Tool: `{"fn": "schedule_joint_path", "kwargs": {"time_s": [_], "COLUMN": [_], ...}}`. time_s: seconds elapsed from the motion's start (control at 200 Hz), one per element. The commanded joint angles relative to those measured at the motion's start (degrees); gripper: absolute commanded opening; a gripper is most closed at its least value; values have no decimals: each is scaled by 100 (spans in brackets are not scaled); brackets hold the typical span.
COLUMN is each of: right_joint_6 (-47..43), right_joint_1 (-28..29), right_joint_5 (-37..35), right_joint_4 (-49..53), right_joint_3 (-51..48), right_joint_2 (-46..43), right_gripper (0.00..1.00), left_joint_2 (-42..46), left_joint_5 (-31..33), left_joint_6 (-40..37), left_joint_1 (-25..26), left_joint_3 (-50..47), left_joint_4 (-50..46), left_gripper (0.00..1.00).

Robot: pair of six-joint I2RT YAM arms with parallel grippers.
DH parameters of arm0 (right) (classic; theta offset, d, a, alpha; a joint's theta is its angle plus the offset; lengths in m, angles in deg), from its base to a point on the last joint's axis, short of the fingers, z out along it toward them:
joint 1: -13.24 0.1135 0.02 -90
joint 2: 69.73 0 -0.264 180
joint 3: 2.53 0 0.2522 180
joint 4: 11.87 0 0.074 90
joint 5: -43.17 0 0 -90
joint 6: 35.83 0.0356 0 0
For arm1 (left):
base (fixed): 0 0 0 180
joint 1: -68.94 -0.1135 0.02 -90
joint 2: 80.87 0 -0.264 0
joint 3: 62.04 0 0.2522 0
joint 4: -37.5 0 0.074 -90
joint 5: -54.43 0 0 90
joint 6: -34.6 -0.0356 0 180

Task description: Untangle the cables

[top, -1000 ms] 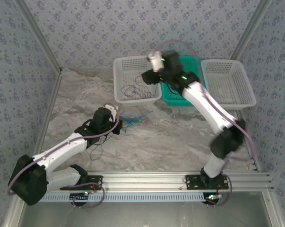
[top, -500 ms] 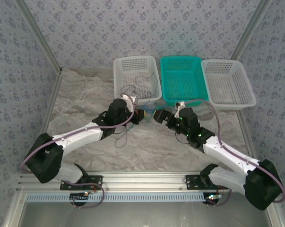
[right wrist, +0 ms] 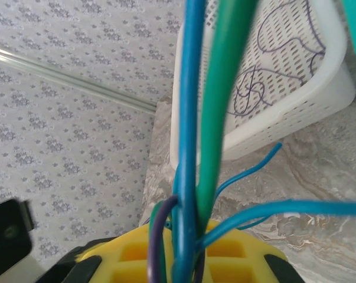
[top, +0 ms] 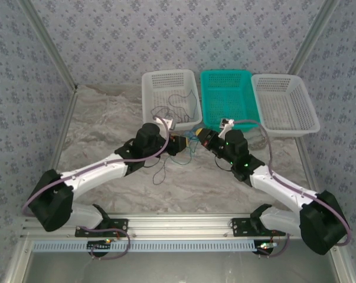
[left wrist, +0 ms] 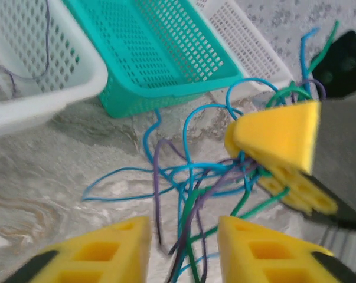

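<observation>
1. Your left fingers point(left wrist: 110, 250) stand apart over the middle of the desk point(top: 101, 118). Several strands of the cables point(left wrist: 186, 177) run loose through the gap between them, and nothing is pinched there.
2. Just to their right, your right fingers point(right wrist: 166, 253) are pressed together on the cables. In the right wrist view, a blue strand and a green one rise straight out of the yellow pads, with a purple one beside them.
3. You have the cables as a loose blue, green and purple tangle strung between the two sets of fingers, with some blue loops hanging above the marbled desk. One dark strand point(top: 160, 171) trails from the tangle toward the near side.
4. Just beyond the tangle, three baskets sit in a row on the far part of the desk: the left white basket point(top: 169, 73), the teal basket point(top: 225, 72) in the middle and the right white basket point(top: 277, 76).
5. Inside the left white basket you can see a thin dark cable point(right wrist: 251, 91), curled on the mesh floor and apart from the tangle.
</observation>
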Motion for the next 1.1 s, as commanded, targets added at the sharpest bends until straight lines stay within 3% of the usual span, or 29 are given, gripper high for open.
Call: {"fn": "schedule_joint_path", "kwargs": {"time_s": [0.0, 0.07, 0.245, 0.28, 0.345, 0.425, 0.635, 0.735, 0.86, 1.004, 1.094], "right_joint_6": [-38, -169, -1194, -1426, -1642, -1709, -1619, -1525, -1358, -1252, -1184], "right_joint_1": [-154, -316, -511, -515, -529, -583, -591, -583, -559, -483, -433], "right_joint_5": [-111, 172, 961, 1116, 1378, 1593, 2031, 2296, 2371, 2383, 2414], "right_joint_4": [398, 407, 1002, 1166, 1326, 1413, 1231, 1186, 1319, 1332, 1426], "right_joint_3": [258, 280, 802, 949, 1150, 1323, 1566, 1736, 1915, 1973, 2058], "right_joint_2": [-258, -279, -238, -210, -179, -118, 46, 189, 278, 163, 133], "right_gripper": [0, 0, 0, 0, 0, 0, 0, 0, 0, 0, 0], "left_joint_2": [1022, 1625, 2648, 2774, 2931, 2940, 1916, 1256, 523, -417, -743], "left_joint_5": [326, 564, 842, 823, 519, 532, 1312, 956, 607, 1338, 1151], "left_joint_6": [-729, -1175, -2155, -2271, -2695, -2998, -3592, -3615, -3730, -3635, -3462], "left_joint_1": [15, -7, -13, -11, -4, -3, -29, -184, -267, -346, -374], "left_joint_3": [-285, -598, -1366, -1549, -2007, -2559, -2954, -2905, -2436, -1994, -1846], "left_joint_4": [-190, -522, -1227, -1137, -631, 152, 1381, 2383, 2920, 3563, 4093], "left_gripper": [52, 60, 67, 69, 82, 85, 84, 84, 84, 83, 76]}}
